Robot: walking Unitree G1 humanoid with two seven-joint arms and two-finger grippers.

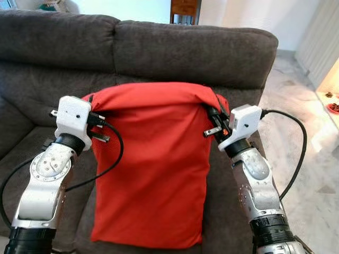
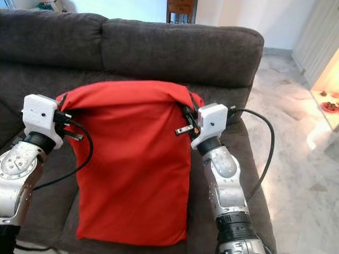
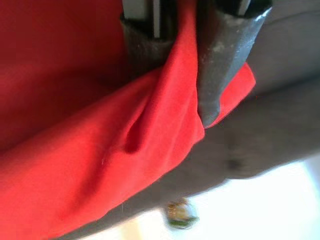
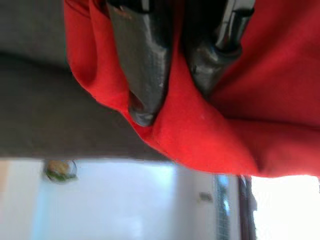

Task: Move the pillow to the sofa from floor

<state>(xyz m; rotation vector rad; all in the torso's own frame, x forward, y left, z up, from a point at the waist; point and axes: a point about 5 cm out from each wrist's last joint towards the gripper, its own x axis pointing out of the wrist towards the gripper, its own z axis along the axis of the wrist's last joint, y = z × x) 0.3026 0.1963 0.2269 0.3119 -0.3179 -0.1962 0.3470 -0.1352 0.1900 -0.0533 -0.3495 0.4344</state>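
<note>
The pillow (image 1: 151, 169) was a plain, bright red rectangle of matte cloth, taller than wide, hanging flat with faint soft creases and no pattern visible. Its top edge curled over into a rounded roll, and its bottom edge sagged a little unevenly. It hung in front of the dark grey sofa (image 1: 190, 50), over the seat cushions, its rolled top level with the lower edge of the top back cushions; whether its lower edge touched the seat could not be told.

The left pincer (image 3: 182, 65) was clamped on the pillow's upper left corner, a fold of red cloth squeezed between its two black fingers (image 3: 222, 55). The right pincer (image 4: 172, 75) was clamped on the upper right corner in the same way, cloth bunched between its fingers (image 4: 145, 65). Both silver arms reached up from the near side, one at each edge of the pillow. Pale marble floor (image 1: 296, 132) lay to the right of the sofa.
</note>
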